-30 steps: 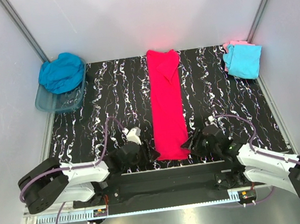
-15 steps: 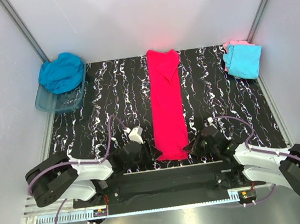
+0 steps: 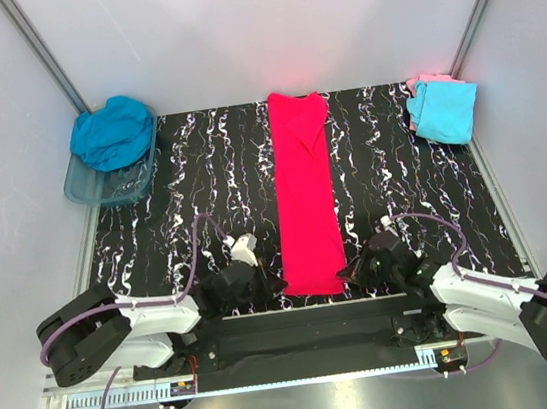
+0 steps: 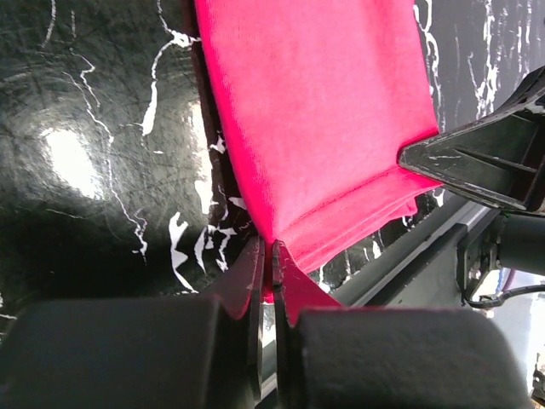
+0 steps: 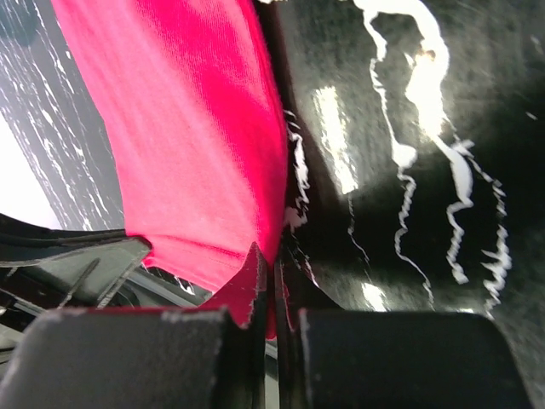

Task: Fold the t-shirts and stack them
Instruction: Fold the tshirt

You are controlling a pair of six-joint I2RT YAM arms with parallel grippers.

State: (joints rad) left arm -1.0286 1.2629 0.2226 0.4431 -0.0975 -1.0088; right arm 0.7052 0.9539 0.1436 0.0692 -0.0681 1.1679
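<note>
At the near edge of the black, white-veined table (image 3: 200, 184), the left gripper (image 4: 270, 251) is pinched tight on the near left corner of the bright pink-red cloth t-shirt (image 3: 305, 200). The right gripper (image 5: 266, 260) is clamped on its near right corner. The shirt lies as a long narrow strip up the table's middle. At the far left corner a teal-blue t-shirt (image 3: 113, 132) is heaped in a clear bluish plastic tub (image 3: 100, 190). At the far right corner a folded light cyan t-shirt (image 3: 443, 112) lies on a pale pink t-shirt (image 3: 426, 80).

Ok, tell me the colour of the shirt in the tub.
The shirt is teal-blue, clearest in the top external view.
</note>
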